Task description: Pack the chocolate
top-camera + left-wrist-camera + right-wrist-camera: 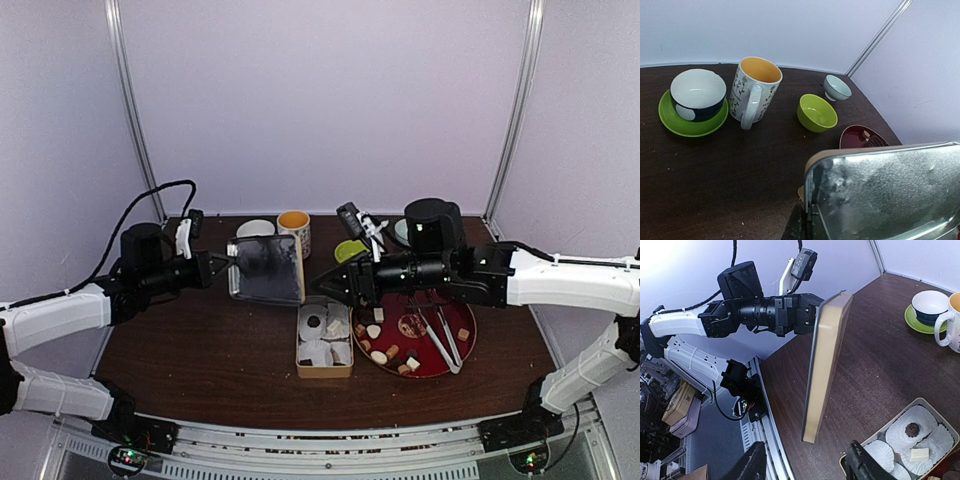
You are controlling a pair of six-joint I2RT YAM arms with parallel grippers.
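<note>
The chocolate lies in two places. Several tan, dark and cream pieces (pixel 378 357) sit on a dark red plate (pixel 428 352). A dark round (pixel 912 430) and a cream square (pixel 920 454) rest in white paper liners inside the open tan tin box (pixel 325 372). My left gripper (pixel 222 268) is shut on the edge of the tin lid (pixel 266 268), holding it upright above the table left of the box. My right gripper (pixel 322 285) is open just right of the lid. In the right wrist view the lid stands beyond its fingertips, not between them.
Silver tongs (pixel 445 338) lie on the red plate. Along the back stand a cup on a green saucer (pixel 697 95), a patterned mug (pixel 755 90), a green bowl (pixel 817 112) and a small pale bowl (pixel 836 87). The metal frame rail (pixel 767 425) runs along the near table edge.
</note>
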